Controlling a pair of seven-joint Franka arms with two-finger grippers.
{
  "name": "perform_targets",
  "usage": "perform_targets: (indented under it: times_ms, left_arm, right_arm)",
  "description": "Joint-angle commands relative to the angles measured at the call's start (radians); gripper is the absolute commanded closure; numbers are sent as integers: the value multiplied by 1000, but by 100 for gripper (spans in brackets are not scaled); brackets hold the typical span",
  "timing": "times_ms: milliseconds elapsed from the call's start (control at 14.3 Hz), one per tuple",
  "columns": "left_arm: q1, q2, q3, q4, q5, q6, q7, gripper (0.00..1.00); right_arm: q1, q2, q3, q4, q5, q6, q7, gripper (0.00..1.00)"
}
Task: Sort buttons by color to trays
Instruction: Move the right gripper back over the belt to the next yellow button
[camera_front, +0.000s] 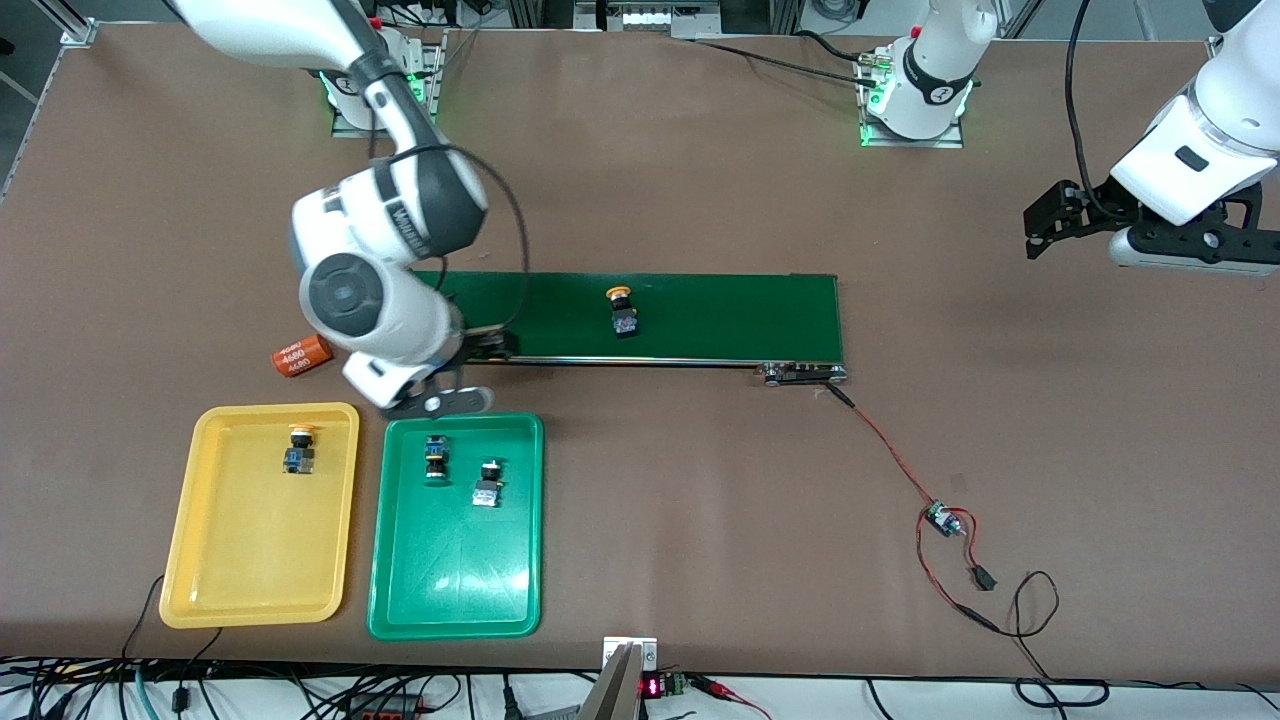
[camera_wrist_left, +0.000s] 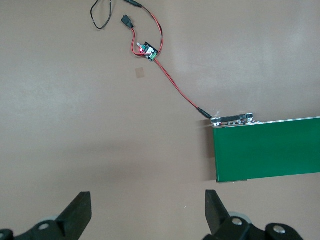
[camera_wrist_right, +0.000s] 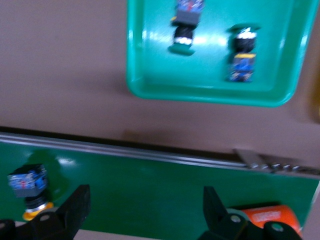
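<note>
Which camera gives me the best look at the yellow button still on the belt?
The front view: the yellow button lies whole and unobstructed mid-belt. The right wrist view catches it blurred at the frame's edge, beside the open right gripper. The left wrist view shows only the belt's end, not the button.

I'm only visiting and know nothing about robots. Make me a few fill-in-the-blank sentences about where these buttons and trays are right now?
1. The green tray holds ___ buttons.
2. The yellow-capped button lying in a tray is in the ___ tray.
3. The other yellow-capped button lies on the ___.
4. The left gripper hangs over bare table with its fingers ___.

Missing words: two; yellow; conveyor belt; open
</note>
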Motion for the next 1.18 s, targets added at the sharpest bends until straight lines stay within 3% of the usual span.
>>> perform_targets:
  times_ms: [0, 348, 1115]
  left_arm:
    - [-3, 15, 2, 31, -7, -24, 14, 0]
    - [-5, 15, 2, 31, -7, -24, 14, 0]
    - [-3, 15, 2, 33, -7, -24, 14, 0]
  right_arm:
    - [81, 4, -10, -20, 15, 13, 94, 0]
    - [164, 38, -10, -20, 16, 59, 239, 0]
    - [215, 115, -10, -24, 16, 119, 239, 0]
